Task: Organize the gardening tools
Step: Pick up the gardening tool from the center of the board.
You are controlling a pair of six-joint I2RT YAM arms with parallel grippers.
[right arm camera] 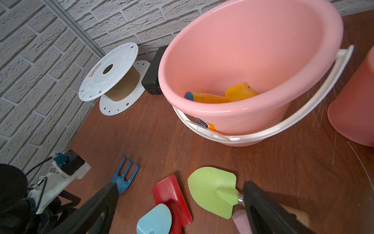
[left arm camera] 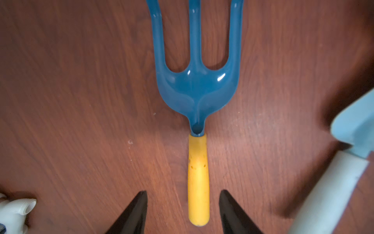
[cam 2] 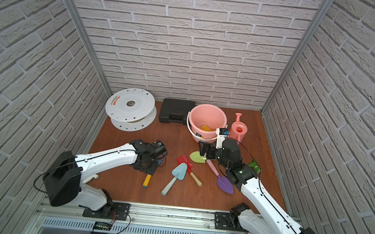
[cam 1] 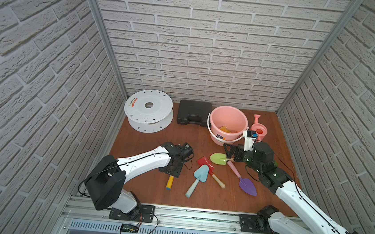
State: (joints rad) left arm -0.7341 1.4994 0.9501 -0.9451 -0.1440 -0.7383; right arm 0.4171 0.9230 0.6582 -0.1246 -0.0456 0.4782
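In the left wrist view the blue fork (left arm camera: pixel 197 89) lies flat on the wooden table. Its yellow handle (left arm camera: pixel 198 182) runs between the fingers of my left gripper (left arm camera: pixel 183 191), which is open with a gap on each side. My right gripper (cam 1: pixel 231 150) hangs open over the green trowel (right arm camera: pixel 214 194), in front of the pink bucket (cam 1: pixel 219 118). A yellow scoop (right arm camera: pixel 240 92) lies inside the bucket. The red trowel (cam 1: pixel 205 163), the light-blue trowel (cam 1: pixel 201 173) and the purple trowel (cam 1: pixel 248 186) lie mid-table. The pink watering can (cam 1: pixel 260 129) stands right of the bucket.
A black case (cam 1: pixel 194 115) and a white spool (cam 1: pixel 147 109) sit against the back wall, left of the bucket. Brick-patterned walls close in the table on three sides. A metal rail (cam 1: pixel 185 214) with both arm bases runs along the front edge.
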